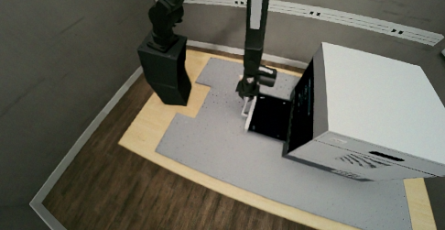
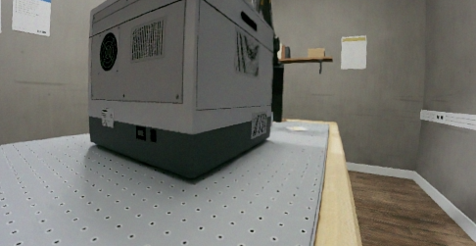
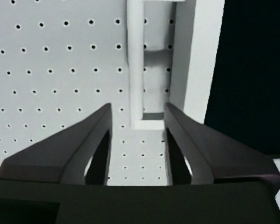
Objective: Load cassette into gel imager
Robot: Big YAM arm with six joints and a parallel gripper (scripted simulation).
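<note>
The gel imager IM stands upright, its drawer pulled out toward the arm. The drawer's dark glass shows a few small pale marks in the top view. I cannot make out the cassette FINISHED in any view. The white drawer front carries a white bar handle. My gripper is partly open with nothing gripped, above one end of the handle. In the wrist view the bar's end shows between the fingertips; their height over it is unclear.
The perforated grey mat lies on a wooden table. The black arm pedestal stands at the table's far left. The imager's tall housing rises right behind the drawer, with a dark opening above the glass.
</note>
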